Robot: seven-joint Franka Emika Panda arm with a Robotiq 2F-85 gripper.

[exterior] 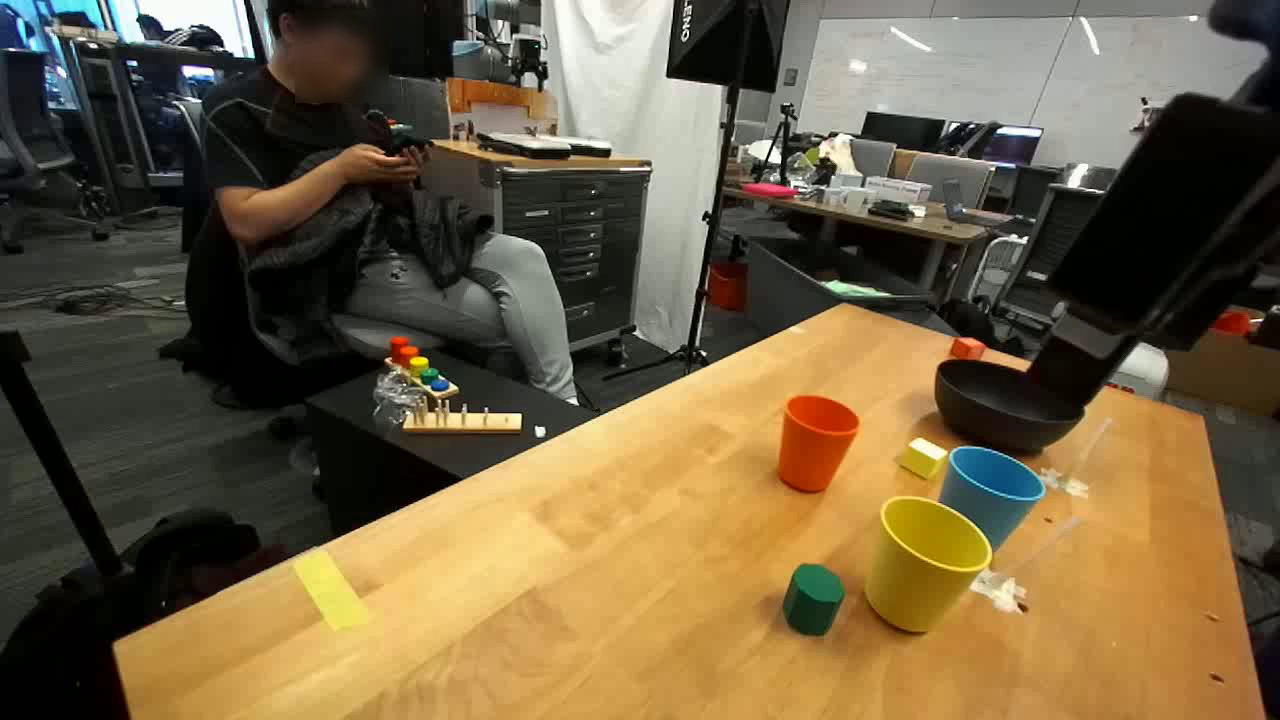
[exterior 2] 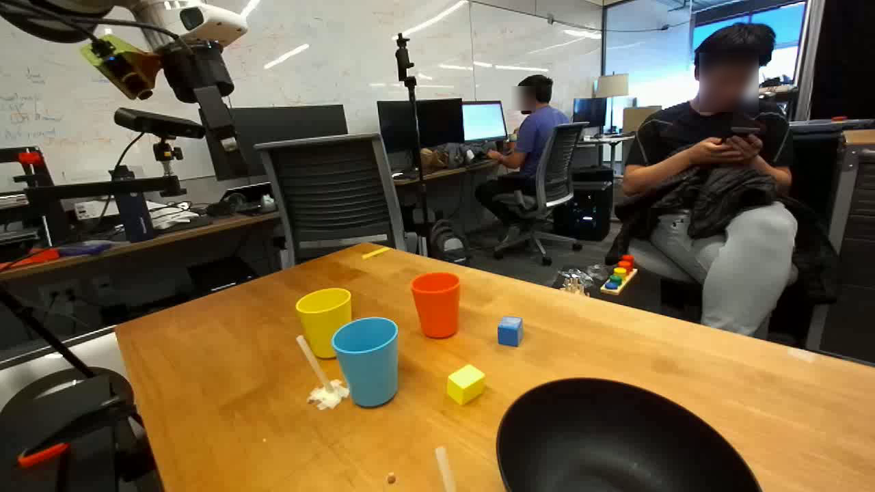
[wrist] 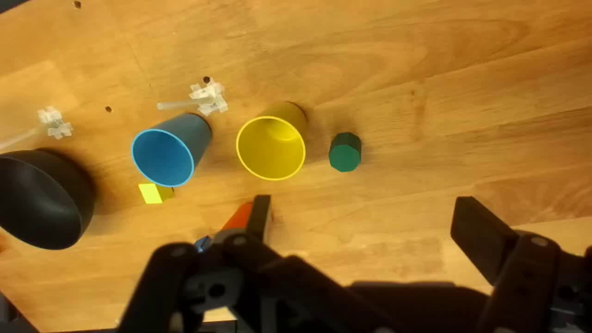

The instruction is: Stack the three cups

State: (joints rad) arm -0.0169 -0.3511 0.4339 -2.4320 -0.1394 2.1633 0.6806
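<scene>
The orange cup [exterior: 816, 447], the yellow cup [exterior: 922, 570] and the light blue cup [exterior: 985, 500] stand upright and separate on the wooden table. All three also show in the other exterior picture: orange [exterior 2: 437, 307], yellow [exterior 2: 326, 324] and light blue [exterior 2: 369, 365]. In the wrist view the yellow cup [wrist: 273, 148] and the light blue cup [wrist: 173, 150] are fully visible. The orange cup [wrist: 238, 218] is mostly hidden behind a finger there. My gripper [wrist: 363, 216] is open and empty, above the table with its fingers wide apart. It also shows in an exterior view [exterior 2: 229, 154].
A black bowl [exterior: 985, 422] stands near the light blue cup. A yellow cube [exterior 2: 466, 384], a blue cube [exterior 2: 510, 331], a green block [exterior: 813, 600] and an orange cube [exterior: 967, 348] lie on the table. Straw-like sticks [exterior 2: 314, 362] are taped down near the cups. A person sits beyond the table.
</scene>
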